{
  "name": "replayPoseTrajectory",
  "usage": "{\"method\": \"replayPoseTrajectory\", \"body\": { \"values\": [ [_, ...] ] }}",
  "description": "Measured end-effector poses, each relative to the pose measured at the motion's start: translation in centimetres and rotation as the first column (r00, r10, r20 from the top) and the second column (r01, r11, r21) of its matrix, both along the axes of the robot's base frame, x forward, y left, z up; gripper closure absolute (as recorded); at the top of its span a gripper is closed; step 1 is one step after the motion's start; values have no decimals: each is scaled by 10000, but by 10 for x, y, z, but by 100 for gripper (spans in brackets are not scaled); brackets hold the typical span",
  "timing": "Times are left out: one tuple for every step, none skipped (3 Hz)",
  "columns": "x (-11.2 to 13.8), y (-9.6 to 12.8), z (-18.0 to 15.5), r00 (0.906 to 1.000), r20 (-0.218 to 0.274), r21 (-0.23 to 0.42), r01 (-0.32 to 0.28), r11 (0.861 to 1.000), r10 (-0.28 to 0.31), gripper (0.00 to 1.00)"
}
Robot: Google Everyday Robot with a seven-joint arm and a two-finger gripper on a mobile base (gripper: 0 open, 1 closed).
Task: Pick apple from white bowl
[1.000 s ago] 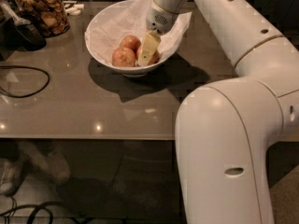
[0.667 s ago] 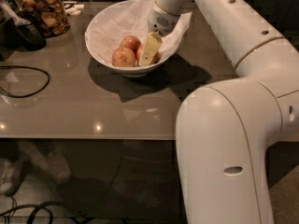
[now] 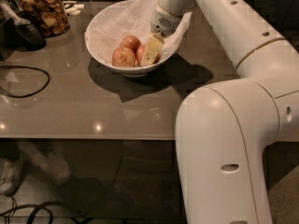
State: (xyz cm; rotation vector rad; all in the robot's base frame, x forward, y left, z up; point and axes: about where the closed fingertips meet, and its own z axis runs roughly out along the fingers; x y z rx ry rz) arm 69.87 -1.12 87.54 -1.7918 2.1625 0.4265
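Observation:
The white bowl (image 3: 100,48), lined with crumpled white paper, stands on the grey-brown table toward the back. Three apples lie in it. A pinkish-red apple (image 3: 139,55) sits at the bowl's right side, partly hidden behind my gripper. A second reddish apple (image 3: 130,42) lies behind it, and a yellower, tan one (image 3: 123,57) lies to its left. My gripper (image 3: 151,50) reaches down into the bowl from the right rim, its cream-coloured tip right against the pinkish-red apple.
A glass jar of brown snacks (image 3: 42,10) stands at the back left beside a dark object (image 3: 29,31). A black cable (image 3: 23,80) loops on the table's left. My white arm (image 3: 224,148) fills the right foreground, over the table's front edge (image 3: 93,136).

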Motion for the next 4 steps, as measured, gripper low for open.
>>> {"method": "replayPoseTrajectory", "body": {
  "values": [
    [2, 0, 1, 10000, -8, -3, 7, 10000, -7, 21],
    [4, 2, 0, 10000, -34, -102, 19, 9999, -19, 39],
    [4, 2, 0, 10000, -33, -105, 20, 9999, -20, 62],
    [4, 2, 0, 10000, -33, -105, 20, 9999, -20, 85]
  ]
}}
